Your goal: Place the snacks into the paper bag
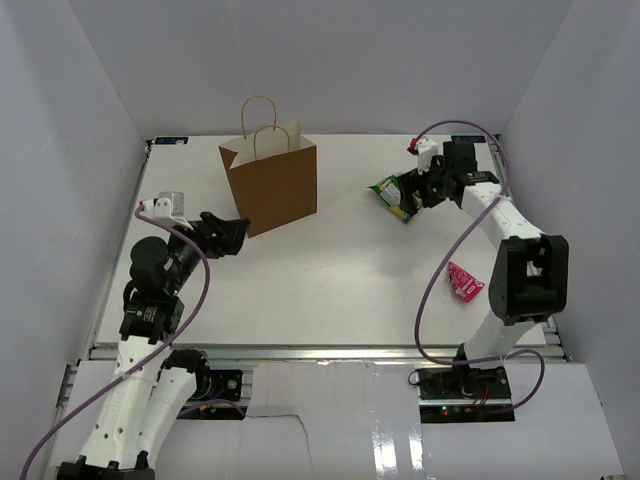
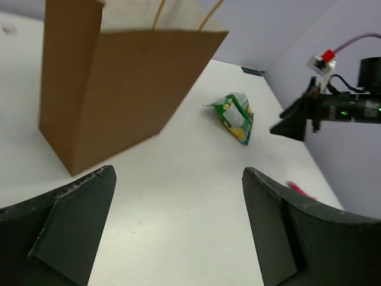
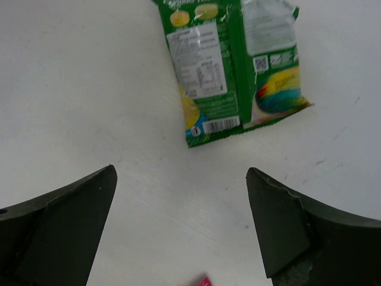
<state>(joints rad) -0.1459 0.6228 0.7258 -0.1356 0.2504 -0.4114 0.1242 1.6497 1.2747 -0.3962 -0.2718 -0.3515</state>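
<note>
The brown paper bag (image 1: 270, 187) stands upright at the back left of the table, handles up; it also shows in the left wrist view (image 2: 119, 83). A green-and-white packet (image 1: 392, 195) lies flat right of it and shows in both wrist views (image 2: 233, 115) (image 3: 232, 65). A red-pink packet (image 1: 463, 281) lies near the right arm's base. My right gripper (image 1: 412, 196) (image 3: 181, 173) is open and empty, hovering just beside the green packet. My left gripper (image 1: 238, 233) (image 2: 178, 173) is open and empty, left of the bag's front corner. No other packets show.
White walls close in the table on the left, back and right. The right arm (image 2: 333, 110) and its purple cable (image 1: 440, 260) reach over the right side. A sliver of the red-pink packet (image 3: 202, 281) shows at the bottom of the right wrist view.
</note>
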